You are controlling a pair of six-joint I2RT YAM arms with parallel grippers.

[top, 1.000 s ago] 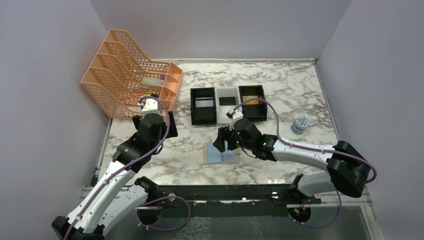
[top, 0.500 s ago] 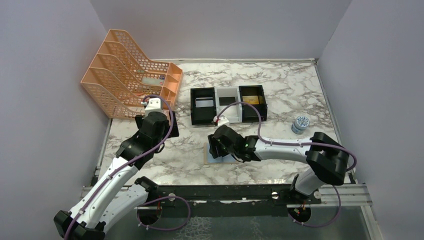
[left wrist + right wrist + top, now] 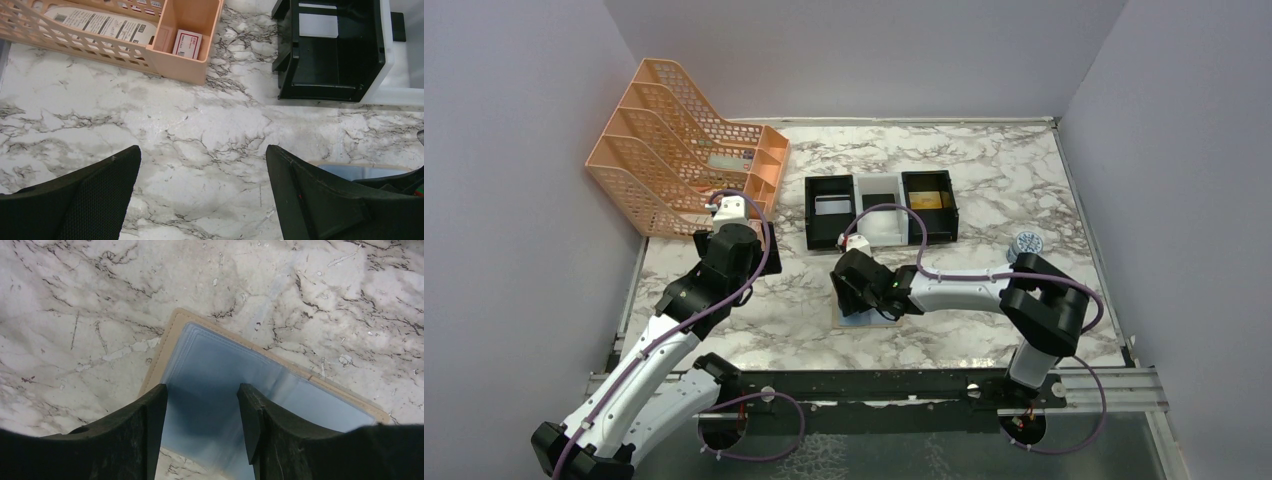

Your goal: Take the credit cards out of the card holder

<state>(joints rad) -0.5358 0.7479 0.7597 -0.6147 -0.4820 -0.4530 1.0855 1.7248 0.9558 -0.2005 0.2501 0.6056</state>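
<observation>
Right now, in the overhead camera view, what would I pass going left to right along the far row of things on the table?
orange file rack → left black tray → white tray → right black tray → small round tin, partly hidden behind the right arm.

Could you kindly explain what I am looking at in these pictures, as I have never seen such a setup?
Two robot arms stand at the near edge of a marble table. One picture looks down from above; the other two come from a camera on each wrist. The left tool is open above bare table and holds nothing. The right tool is poised, fingers apart, over the opened card holder, which is tan with grey-blue insides. Farther back stand black and white trays and an orange file rack.
</observation>
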